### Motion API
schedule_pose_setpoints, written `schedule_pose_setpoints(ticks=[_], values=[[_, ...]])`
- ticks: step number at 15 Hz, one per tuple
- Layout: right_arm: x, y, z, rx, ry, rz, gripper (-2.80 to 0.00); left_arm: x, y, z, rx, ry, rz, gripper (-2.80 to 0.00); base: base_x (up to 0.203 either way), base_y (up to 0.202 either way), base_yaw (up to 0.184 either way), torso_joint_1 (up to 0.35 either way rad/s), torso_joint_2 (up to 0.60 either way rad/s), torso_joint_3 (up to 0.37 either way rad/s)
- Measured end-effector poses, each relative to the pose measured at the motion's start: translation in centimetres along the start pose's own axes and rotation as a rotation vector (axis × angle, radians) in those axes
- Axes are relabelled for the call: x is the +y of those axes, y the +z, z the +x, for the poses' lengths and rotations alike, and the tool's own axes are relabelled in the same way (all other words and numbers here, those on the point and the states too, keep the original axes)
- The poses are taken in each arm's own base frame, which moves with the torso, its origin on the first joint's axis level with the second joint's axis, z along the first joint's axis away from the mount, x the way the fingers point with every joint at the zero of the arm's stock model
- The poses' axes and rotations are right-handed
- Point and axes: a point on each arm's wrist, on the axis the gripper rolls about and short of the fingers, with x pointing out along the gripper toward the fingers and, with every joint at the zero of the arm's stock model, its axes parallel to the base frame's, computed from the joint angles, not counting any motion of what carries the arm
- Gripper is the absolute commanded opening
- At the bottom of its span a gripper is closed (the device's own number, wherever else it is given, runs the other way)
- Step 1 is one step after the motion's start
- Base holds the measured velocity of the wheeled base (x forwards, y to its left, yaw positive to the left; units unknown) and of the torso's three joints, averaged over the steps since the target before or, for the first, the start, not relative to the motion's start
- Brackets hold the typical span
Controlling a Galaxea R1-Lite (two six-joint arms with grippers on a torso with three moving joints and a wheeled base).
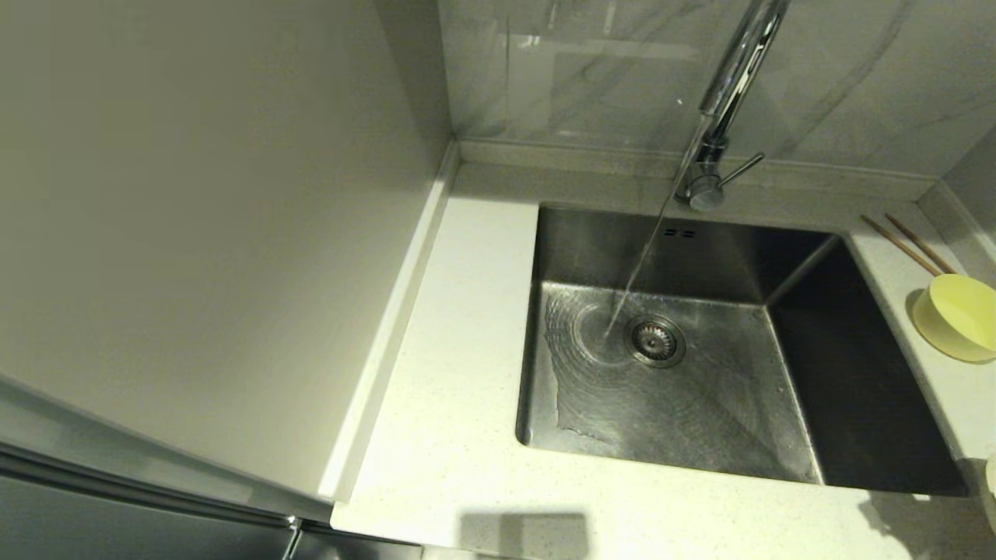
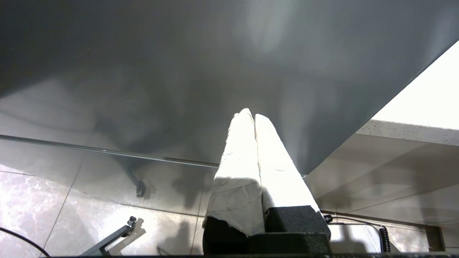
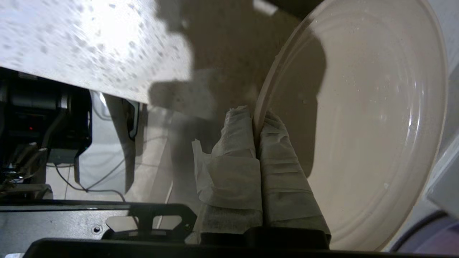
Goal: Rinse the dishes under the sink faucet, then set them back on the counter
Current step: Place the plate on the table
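Grey marbled wall (image 1: 607, 70), pale cabinet panel (image 1: 194, 233) leftward

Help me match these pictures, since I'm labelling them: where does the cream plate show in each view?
Head view: not clearly in it; a pale sliver at the lower right edge may be its rim.
Left wrist view: not in it; only the shut left claw.
Right wrist view: the plate fills the right side, its rim pinched by the right claw.
Shared landmark: the speckled counter.
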Motion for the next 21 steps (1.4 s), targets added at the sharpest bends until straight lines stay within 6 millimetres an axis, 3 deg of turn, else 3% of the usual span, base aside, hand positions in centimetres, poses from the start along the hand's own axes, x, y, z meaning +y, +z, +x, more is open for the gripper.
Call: schedule_pose_setpoints(ticks=[6,7,14,21], values=[[0.2,-0.8,1.0,0.075,-0.033,0.007,-2.8,0.0,0.0,0.0,0.0,0.0,0.0,-2.8,0.0,0.0,0.0,0.0,0.0,0.0],[0.1,-0.6,1.3,0.074,-0.05,0.009,0.0,0.0,0.0,0.0,0.0,0.001,0.0,-2.8,0.0,0.0,0.0,0.0,0.0,0.0],[-0.1,0.2,2.1,0.046,-0.066,0.074,0.0,0.0,0.0,0.0,0.0,0.001,0.0,-2.8,0.0,0.0,0.0,0.0,0.0,0.0],[-0.9,1.7,0.0,-0.153,-0.125,0.107,0.0,0.0,0.0,0.0,0.0,0.001,0.0,-2.8,0.0,0.0,0.0,0.0,0.0,0.0]])
